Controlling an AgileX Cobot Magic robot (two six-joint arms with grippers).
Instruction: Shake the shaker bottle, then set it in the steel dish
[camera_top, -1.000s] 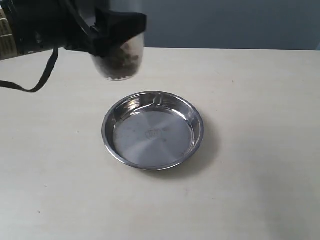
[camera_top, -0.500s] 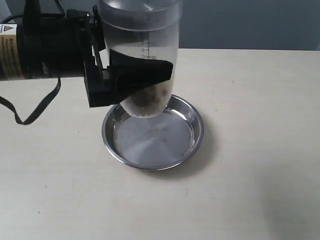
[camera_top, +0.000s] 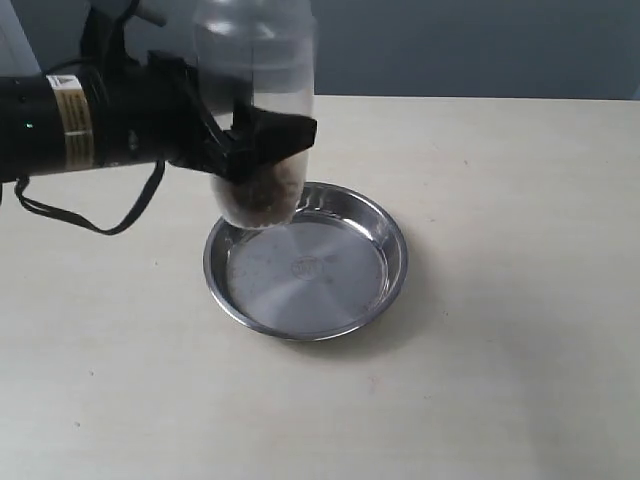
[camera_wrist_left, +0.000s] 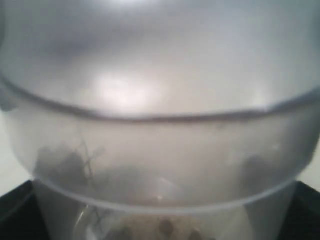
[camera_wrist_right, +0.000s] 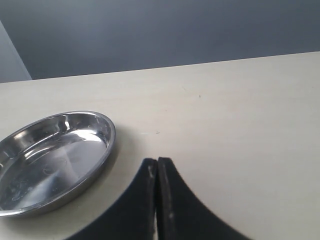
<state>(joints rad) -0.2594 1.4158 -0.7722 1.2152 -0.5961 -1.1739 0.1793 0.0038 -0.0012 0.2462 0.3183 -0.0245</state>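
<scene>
Nearest to the camera is the bare table (camera_top: 480, 400), and in its middle lies the steel dish (camera_top: 395, 262), empty and shiny. The shaker bottle (camera_top: 265, 70) hangs in the air above the far left part of the dish rim, not above the flat centre, with the brown granules (camera_top: 262, 192) gathered in its lower end. I think the main risk is here: if the bottle goes down from this place, its base may land on the raised rim, and then it can tip over or push the light dish aside. The smooth plastic could also slide in the grasp if the shaking is strong. The left gripper (camera_top: 262, 148) is clamped around the lower half of the bottle, which fills the whole left wrist view (camera_wrist_left: 160, 125). The left arm (camera_top: 60, 125) reaches in almost level from the left side, and the bottle stands about upright. The right gripper (camera_wrist_right: 157, 195) is empty, its fingers pressed together, low over the table beside the dish.
</scene>
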